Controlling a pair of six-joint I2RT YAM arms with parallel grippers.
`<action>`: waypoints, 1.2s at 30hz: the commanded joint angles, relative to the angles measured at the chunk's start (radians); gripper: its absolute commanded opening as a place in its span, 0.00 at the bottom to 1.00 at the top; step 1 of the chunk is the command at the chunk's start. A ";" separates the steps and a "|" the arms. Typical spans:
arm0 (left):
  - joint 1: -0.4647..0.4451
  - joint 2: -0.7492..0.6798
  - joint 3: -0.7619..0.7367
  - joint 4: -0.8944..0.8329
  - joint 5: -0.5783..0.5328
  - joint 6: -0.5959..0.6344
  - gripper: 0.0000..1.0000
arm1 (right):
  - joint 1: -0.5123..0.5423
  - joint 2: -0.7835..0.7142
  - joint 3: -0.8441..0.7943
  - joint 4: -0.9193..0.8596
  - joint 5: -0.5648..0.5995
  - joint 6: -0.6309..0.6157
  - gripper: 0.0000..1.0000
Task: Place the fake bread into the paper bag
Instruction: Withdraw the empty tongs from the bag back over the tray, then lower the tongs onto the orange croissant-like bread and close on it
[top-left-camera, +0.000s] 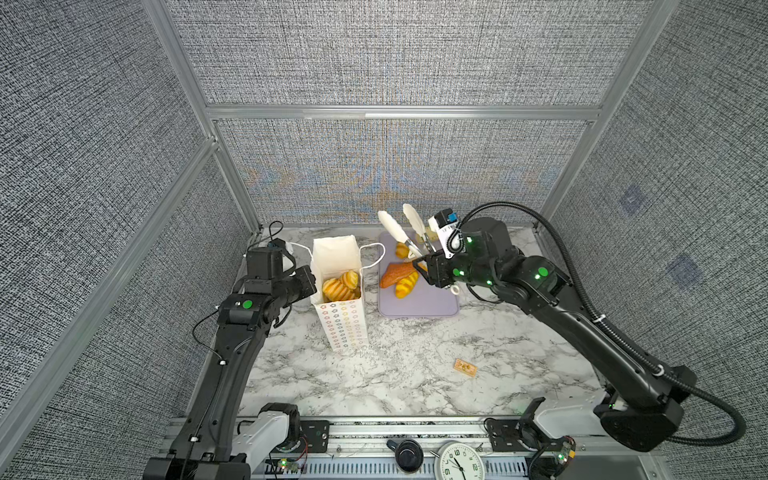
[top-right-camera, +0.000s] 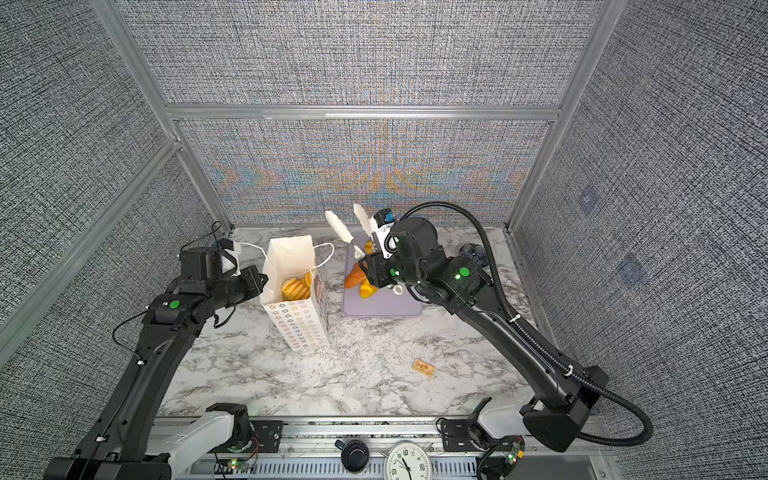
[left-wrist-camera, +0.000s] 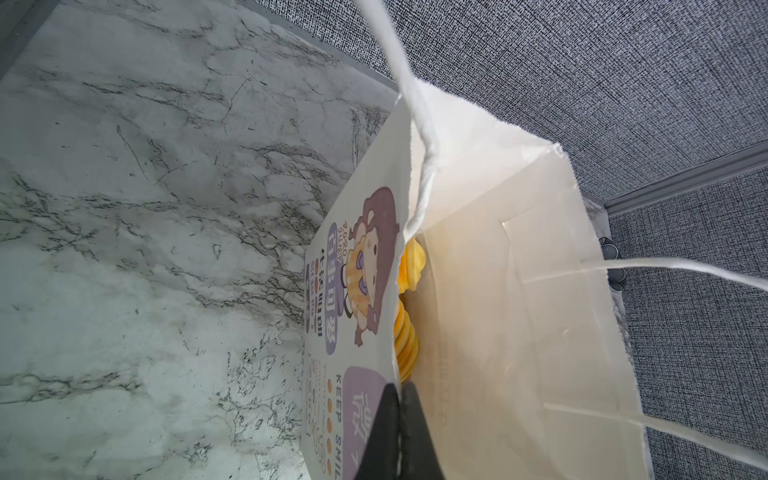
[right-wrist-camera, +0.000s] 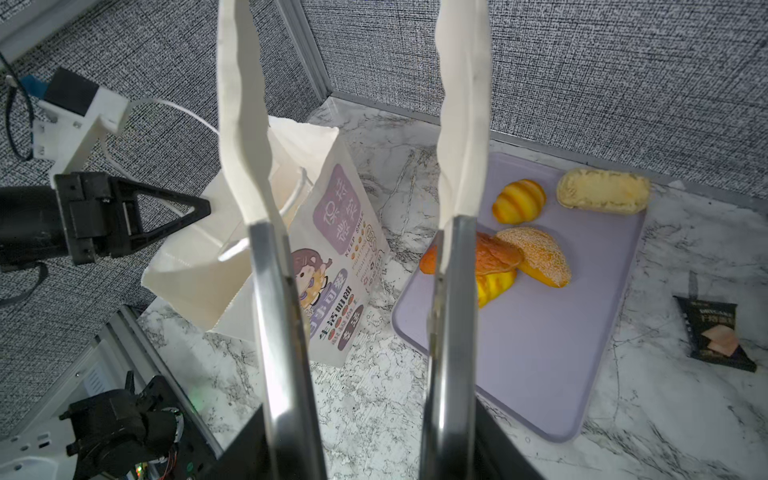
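At centre left in both top views, the left gripper (top-left-camera: 310, 281) is seen clamped on the left rim of the paper bag (top-left-camera: 343, 328), which is stood upright on the marble table (top-left-camera: 395, 374). Two ridged loaves (top-left-camera: 340, 284) are held inside it. Further right, five remaining loaves (right-wrist-camera: 536, 255) are spread on the lavender tray (top-left-camera: 419, 305). Tongs (top-left-camera: 390, 226), with their white tips apart and empty, are gripped by the right gripper (top-left-camera: 430, 266).

My tongs (right-wrist-camera: 453, 311), bare brushed metal ending in matt white tips, are gleaming near the lavender tray (right-wrist-camera: 540, 353), its smooth plastic looking matt; on the tray glossy fake bread (right-wrist-camera: 519, 201) is shining, beside it the matt paper bag (right-wrist-camera: 199, 266) is standing.
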 joint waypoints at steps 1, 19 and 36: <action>0.001 0.006 0.007 0.009 0.008 0.005 0.00 | -0.053 -0.016 -0.041 0.063 -0.091 0.075 0.54; 0.001 0.006 0.010 0.007 0.007 0.006 0.00 | -0.320 0.022 -0.307 0.230 -0.395 0.314 0.52; 0.001 0.003 0.001 0.008 0.004 0.006 0.00 | -0.374 0.133 -0.403 0.303 -0.494 0.369 0.52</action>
